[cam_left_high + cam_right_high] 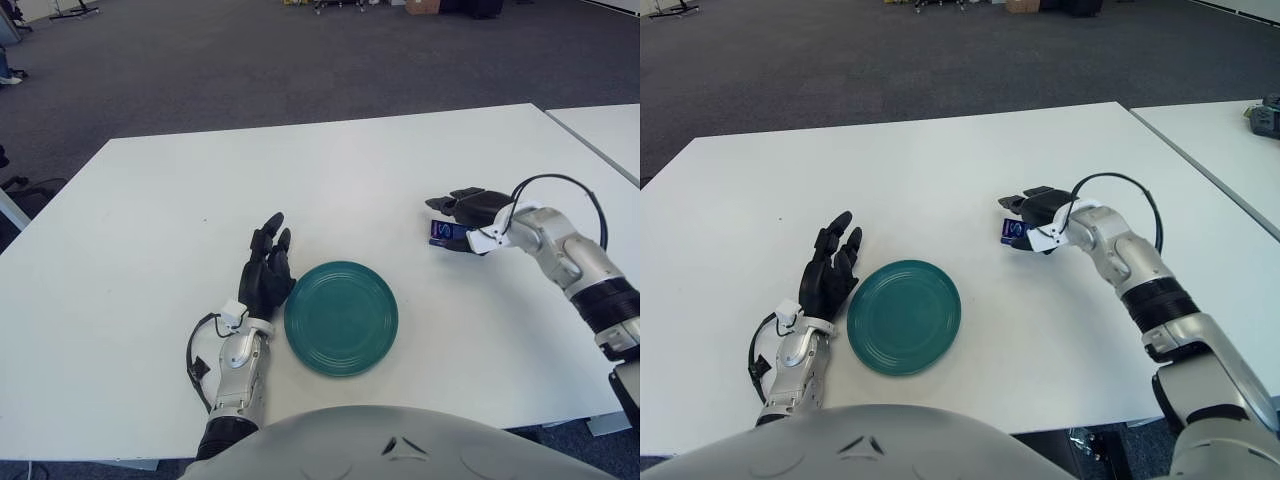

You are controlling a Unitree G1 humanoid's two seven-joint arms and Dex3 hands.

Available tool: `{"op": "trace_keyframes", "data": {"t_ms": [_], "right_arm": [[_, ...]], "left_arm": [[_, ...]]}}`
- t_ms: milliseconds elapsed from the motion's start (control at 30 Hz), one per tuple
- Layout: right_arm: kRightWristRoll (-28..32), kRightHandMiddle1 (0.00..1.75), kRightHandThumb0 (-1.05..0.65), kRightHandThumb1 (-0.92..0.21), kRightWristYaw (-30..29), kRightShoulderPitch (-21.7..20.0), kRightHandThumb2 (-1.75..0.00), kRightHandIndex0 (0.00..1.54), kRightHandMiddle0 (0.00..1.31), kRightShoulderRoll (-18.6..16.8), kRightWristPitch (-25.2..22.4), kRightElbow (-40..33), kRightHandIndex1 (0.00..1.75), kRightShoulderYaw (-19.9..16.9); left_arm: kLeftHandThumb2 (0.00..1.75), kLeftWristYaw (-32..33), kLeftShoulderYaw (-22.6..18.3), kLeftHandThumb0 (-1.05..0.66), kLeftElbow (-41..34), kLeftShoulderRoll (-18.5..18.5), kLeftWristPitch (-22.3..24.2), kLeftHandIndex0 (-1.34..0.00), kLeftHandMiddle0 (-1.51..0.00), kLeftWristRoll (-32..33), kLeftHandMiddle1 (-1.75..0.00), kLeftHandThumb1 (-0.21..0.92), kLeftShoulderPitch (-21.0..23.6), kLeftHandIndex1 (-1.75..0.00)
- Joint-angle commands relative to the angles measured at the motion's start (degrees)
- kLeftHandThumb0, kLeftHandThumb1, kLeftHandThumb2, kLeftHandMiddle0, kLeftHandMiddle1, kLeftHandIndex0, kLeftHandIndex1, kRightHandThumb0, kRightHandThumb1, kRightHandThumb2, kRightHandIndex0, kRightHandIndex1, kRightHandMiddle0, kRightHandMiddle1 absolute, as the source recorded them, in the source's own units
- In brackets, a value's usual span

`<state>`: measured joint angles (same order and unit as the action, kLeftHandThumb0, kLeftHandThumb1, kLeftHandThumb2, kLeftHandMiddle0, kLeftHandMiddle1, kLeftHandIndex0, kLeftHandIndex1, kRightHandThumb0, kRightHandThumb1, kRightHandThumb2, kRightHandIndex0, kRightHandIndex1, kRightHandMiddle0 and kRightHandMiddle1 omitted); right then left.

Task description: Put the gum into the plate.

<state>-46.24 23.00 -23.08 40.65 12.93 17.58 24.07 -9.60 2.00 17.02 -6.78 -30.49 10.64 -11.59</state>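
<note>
A small blue pack of gum (446,232) is at the right side of the white table (150,230), to the right of and beyond the green plate (341,317). My right hand (442,222) reaches in from the right, its dark fingers (458,203) open around the pack, not gripping the gum, close to the tabletop. I cannot tell whether the pack is off the surface. The plate holds nothing. My left hand (266,270) shows just left of the plate, fingers straight and spread, holding nothing.
A second white table (610,130) stands at the far right with a narrow gap between. Grey carpet lies beyond the table's far edge. A black cable (560,190) loops over my right wrist.
</note>
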Motion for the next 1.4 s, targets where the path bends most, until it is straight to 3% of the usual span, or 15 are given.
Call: {"op": "trace_keyframes", "data": {"t_ms": [0, 267, 567, 700, 900, 1033, 1167, 1367], "right_arm": [[-0.9, 0.03, -1.05, -0.92, -3.8, 0.8, -0.85, 0.03, 0.05, -2.1, -1.7, 0.8, 0.01, -0.2], [-1.2, 0.05, -1.05, -0.92, -10.2, 3.4, -0.86, 0.04, 0.07, -5.1, -5.6, 2.3, 0.01, -0.7], [-2.2, 0.06, -1.05, -0.92, -12.3, 9.8, -0.85, 0.03, 0.05, -5.8, -14.9, -5.0, 0.0, -2.9], [-3.6, 0.07, -1.05, -0.92, -10.9, 15.0, -0.86, 0.02, 0.04, -6.4, -21.4, -12.2, 0.0, -4.3], [-5.2, 0.08, -1.05, -0.92, -10.4, 18.0, -0.87, 0.02, 0.03, -7.3, -25.9, -16.0, 0.0, -4.0], [-5.5, 0.11, -1.05, -0.92, -12.1, 17.1, -0.86, 0.02, 0.02, -8.0, -26.6, -12.0, 0.0, -3.6], [-4.7, 0.13, -1.05, -0.92, -15.5, 13.6, -0.85, 0.03, 0.0, -8.4, -24.6, -2.9, 0.0, -3.4], [-4.7, 0.14, -1.05, -0.92, -17.6, 12.2, -0.84, 0.03, 0.0, -8.4, -24.0, 1.5, 0.0, -2.7]], "left_arm": [[0.81, 0.3, 0.3, -1.05, 4.4, -3.5, -0.8, 0.0, -0.33, 0.9, -0.01, 0.92, -3.7, -0.7], [0.84, 0.3, 0.2, -1.05, 6.1, -3.8, -2.3, 0.0, -0.33, 0.9, -0.01, 0.92, -2.9, -0.7], [0.85, -0.1, 0.1, -1.05, 7.4, -4.6, -3.8, 0.0, -0.31, 2.1, 0.0, 0.92, -2.7, -0.65], [0.85, 0.7, 0.5, -1.05, 6.1, -4.5, -2.8, 0.0, -0.31, 1.6, 0.0, 0.92, -3.2, -0.65], [0.86, 1.5, 1.3, -1.05, 3.5, -4.0, -0.8, 0.0, -0.31, 0.6, 0.0, 0.92, -4.1, -0.66], [0.83, 0.7, 1.5, -1.05, 2.4, -3.0, 1.6, 0.0, -0.31, 1.0, 0.0, 0.92, -4.3, -0.7], [0.78, 0.0, 1.0, -1.05, 2.2, -3.0, 3.4, 0.0, -0.32, 2.4, -0.01, 0.92, -4.0, -0.74], [0.77, 0.1, 0.8, -1.05, 3.3, -3.4, 1.5, 0.0, -0.31, 2.1, 0.0, 0.92, -3.3, -0.71]]}}
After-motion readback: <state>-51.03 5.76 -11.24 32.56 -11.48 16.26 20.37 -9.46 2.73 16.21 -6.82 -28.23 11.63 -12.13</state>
